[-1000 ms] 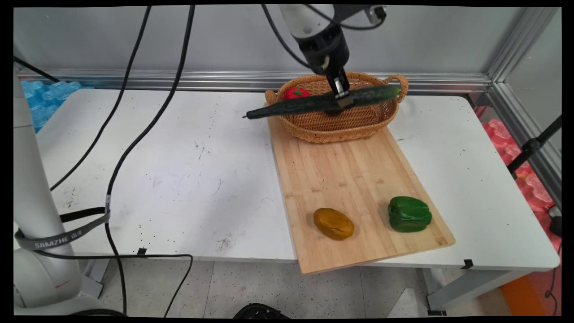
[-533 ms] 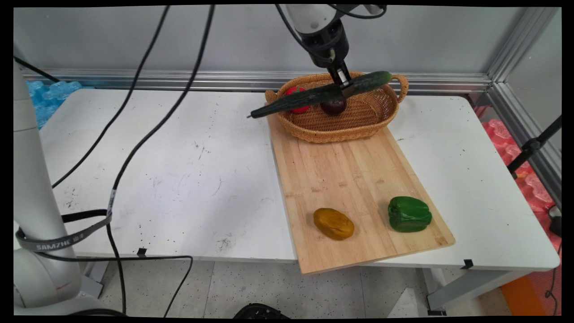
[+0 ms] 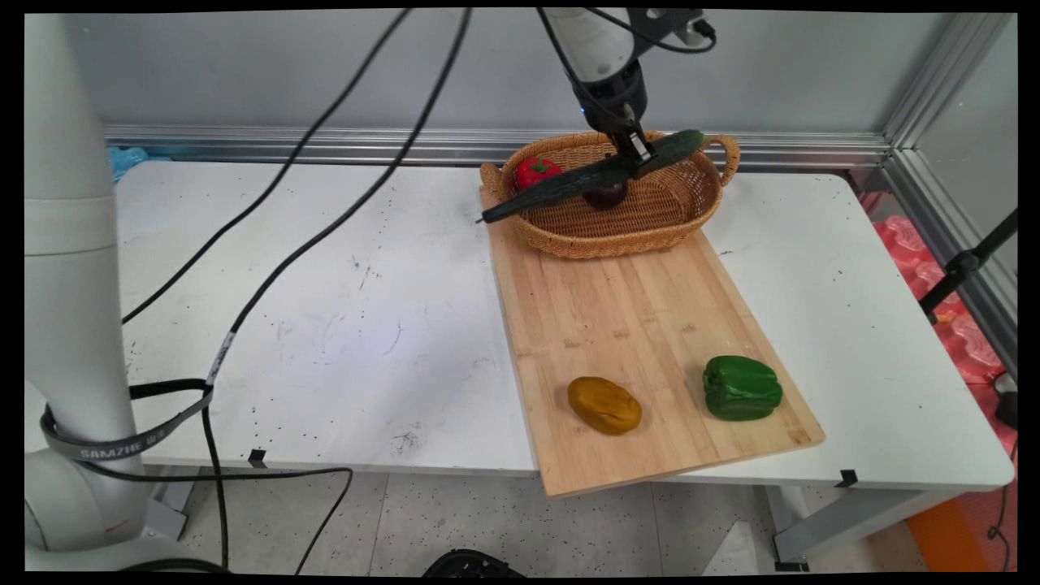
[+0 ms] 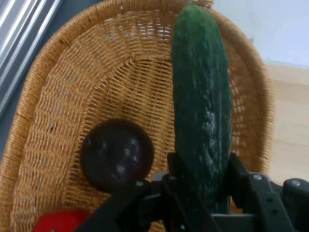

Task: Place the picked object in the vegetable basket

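At the left of the frame black cables (image 3: 268,268) hang down across the white table (image 3: 325,325) and trail to the floor. A wooden cutting board (image 3: 626,325) lies right of centre, running from the table's near edge up toward the wall. On its near end sit a brownish-yellow potato (image 3: 604,405) and, to its right and well apart from it, a green bell pepper (image 3: 741,387).

At the far end of the board stands a wicker basket (image 3: 650,236) with a handle at each end. In its left part lies a red pepper (image 3: 536,172), and near the middle a dark purple round fruit (image 3: 605,195); in the hand view the dark fruit (image 4: 117,154) rests on the basket's woven floor (image 4: 72,96), with the red pepper (image 4: 60,221) at the lower left corner.

The gripper (image 3: 638,154) comes down from the top of the frame over the basket, its jaws pinching a long dark green cucumber (image 3: 589,177) near its thicker right part. The cucumber is tilted: its right end is up by the basket's right handle, its thin left tip dips past the basket's left rim, over the board's edge. In the hand view the cucumber (image 4: 203,106) runs up between the two fingers (image 4: 239,174), above the basket
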You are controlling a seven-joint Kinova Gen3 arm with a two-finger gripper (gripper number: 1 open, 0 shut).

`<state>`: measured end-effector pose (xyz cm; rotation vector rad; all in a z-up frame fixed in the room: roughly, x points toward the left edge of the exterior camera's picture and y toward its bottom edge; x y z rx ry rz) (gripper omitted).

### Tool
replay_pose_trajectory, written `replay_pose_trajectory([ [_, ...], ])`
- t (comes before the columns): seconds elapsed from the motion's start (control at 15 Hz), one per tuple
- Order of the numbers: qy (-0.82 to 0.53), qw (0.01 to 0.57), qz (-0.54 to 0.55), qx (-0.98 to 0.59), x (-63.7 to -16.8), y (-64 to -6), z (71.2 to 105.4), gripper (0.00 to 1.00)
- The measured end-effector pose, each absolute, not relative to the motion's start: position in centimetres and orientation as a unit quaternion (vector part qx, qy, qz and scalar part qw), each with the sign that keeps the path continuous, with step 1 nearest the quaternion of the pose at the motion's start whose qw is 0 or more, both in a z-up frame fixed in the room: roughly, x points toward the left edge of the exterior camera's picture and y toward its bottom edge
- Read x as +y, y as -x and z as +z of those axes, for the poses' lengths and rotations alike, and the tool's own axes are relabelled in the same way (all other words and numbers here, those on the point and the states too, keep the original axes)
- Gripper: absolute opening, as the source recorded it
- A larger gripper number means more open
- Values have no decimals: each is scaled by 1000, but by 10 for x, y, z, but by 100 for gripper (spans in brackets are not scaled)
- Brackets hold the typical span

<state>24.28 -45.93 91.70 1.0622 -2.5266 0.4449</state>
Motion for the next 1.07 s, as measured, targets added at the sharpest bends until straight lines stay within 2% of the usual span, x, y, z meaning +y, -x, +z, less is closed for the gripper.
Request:
replay_pose_trajectory([
  [0.53,-387,153,149,-897,-500,-218,868,0],
  [0.87,-386,144,144,-900,-515,-208,849,0],
  [0.93,-385,143,144,-900,-518,-206,846,100],
  [1.07,-383,142,143,-902,-522,-204,842,100],
])
